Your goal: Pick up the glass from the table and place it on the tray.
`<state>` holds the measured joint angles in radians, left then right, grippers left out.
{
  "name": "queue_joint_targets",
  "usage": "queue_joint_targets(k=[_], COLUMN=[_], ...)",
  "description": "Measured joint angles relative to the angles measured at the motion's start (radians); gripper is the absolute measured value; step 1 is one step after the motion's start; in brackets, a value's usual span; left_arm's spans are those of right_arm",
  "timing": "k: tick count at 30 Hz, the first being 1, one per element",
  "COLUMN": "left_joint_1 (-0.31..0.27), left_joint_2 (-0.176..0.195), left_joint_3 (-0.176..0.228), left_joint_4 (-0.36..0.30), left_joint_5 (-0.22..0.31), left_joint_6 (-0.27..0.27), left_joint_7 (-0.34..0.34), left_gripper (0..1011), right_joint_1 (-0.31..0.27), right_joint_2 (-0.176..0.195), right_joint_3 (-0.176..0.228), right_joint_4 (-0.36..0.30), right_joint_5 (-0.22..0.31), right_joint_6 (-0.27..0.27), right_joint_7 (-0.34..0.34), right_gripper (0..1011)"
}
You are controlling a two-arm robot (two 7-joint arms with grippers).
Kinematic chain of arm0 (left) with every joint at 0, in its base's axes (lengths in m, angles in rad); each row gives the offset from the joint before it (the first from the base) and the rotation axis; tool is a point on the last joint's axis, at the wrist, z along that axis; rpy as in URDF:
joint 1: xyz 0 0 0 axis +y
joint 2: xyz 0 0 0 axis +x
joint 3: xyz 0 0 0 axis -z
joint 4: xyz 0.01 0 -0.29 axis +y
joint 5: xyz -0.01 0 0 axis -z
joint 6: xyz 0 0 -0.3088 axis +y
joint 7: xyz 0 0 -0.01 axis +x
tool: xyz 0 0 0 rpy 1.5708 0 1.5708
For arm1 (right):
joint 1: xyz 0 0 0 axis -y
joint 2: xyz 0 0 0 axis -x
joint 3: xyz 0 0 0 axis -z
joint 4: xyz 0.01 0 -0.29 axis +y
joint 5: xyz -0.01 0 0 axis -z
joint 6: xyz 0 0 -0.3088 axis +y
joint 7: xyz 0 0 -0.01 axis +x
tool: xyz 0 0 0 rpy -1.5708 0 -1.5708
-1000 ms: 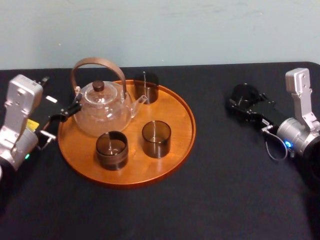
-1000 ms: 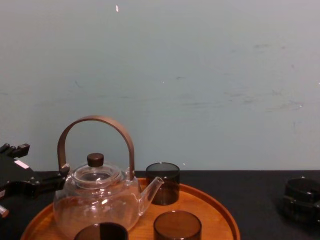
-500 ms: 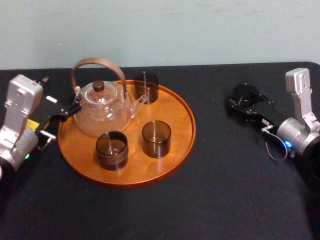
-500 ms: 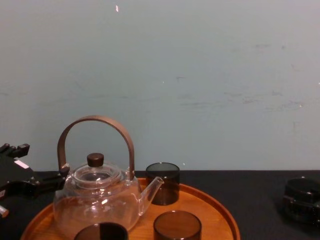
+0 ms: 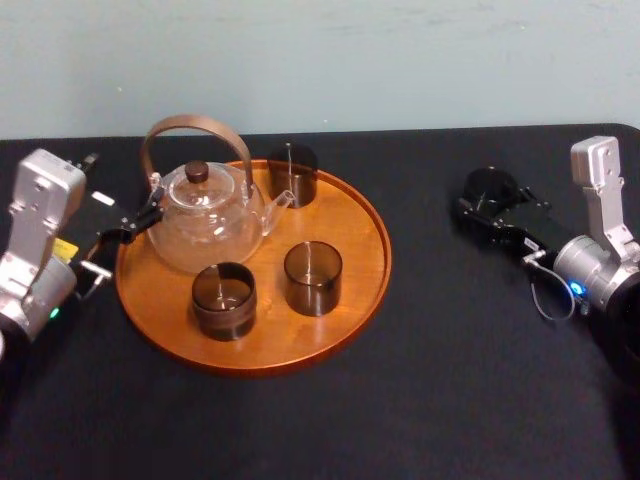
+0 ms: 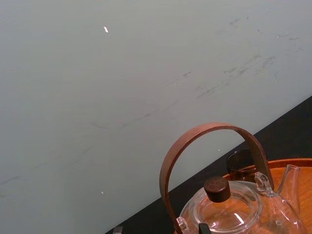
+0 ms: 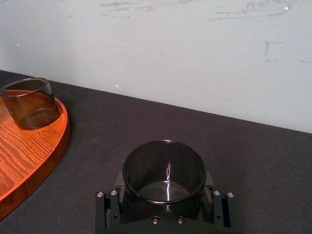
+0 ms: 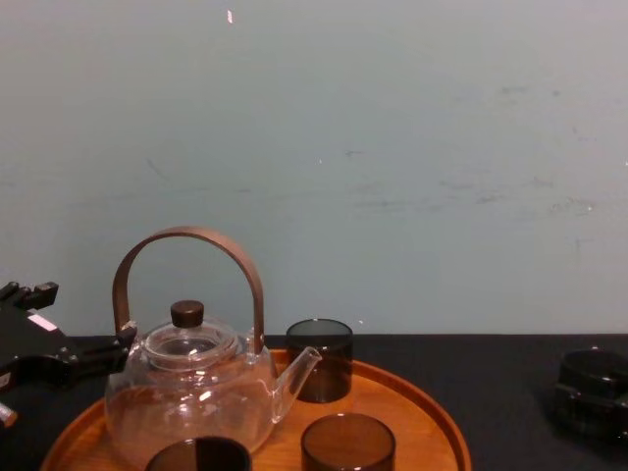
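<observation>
My left pincer (image 5: 128,226) rests by the glass teapot (image 5: 205,215) at the tray (image 5: 365,270) edge; it is fully open. Far right, the smoked glass (image 7: 163,168) stands on the counter (image 5: 450,350), my right pincer (image 7: 164,184) clamped on it. Grasp seems made; next I lift straight, then carry left.

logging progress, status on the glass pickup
Right gripper shut on glass, glass on table right of tray. Left gripper idle by tray's left rim. Teapot, three other glasses on tray; right side bare.
</observation>
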<state>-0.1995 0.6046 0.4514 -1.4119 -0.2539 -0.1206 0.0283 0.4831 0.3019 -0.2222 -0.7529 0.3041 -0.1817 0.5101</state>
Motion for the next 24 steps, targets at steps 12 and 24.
queue_joint_targets(k=[12, 24], left_joint_1=[0.000, 0.000], left_joint_2=[0.000, 0.000], left_joint_3=[0.000, 0.000], left_joint_4=[0.000, 0.000], left_joint_5=[0.000, 0.000], left_joint_6=[0.000, 0.000], left_joint_7=[0.000, 0.000], left_gripper=[1009, 1009], right_joint_1=[0.000, -0.020], right_joint_2=[0.000, 0.015], right_joint_3=[0.000, 0.016], right_joint_4=[0.000, -0.053], right_joint_5=[0.000, 0.031], right_joint_6=[0.000, -0.010], right_joint_7=[0.000, 0.045], right_gripper=[906, 906])
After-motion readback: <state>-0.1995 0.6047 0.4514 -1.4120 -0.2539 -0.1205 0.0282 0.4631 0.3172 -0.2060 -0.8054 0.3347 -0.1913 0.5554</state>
